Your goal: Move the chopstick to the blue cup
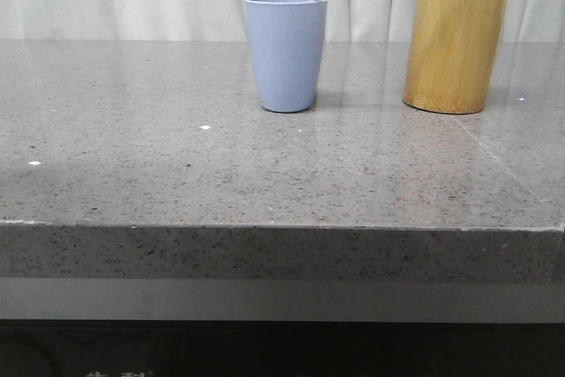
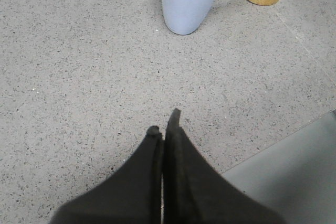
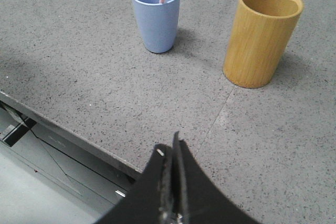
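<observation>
The table [image 1: 132,183] is a grey speckled stone slab with a slightly glossy top and a thick, squared front edge. A faint straight seam runs across its right part, passing close to the bamboo cylinder in the right wrist view. Two containers stand upright on it, toward the back and apart from each other: the blue cup [image 1: 286,55], roughly central, and, to its right, a taller yellow-brown bamboo cylinder [image 1: 455,41] (its mouth is open and shows nothing inside in the right wrist view). A few small white specks [image 1: 205,127] lie on the surface to the left of the cup.
</observation>
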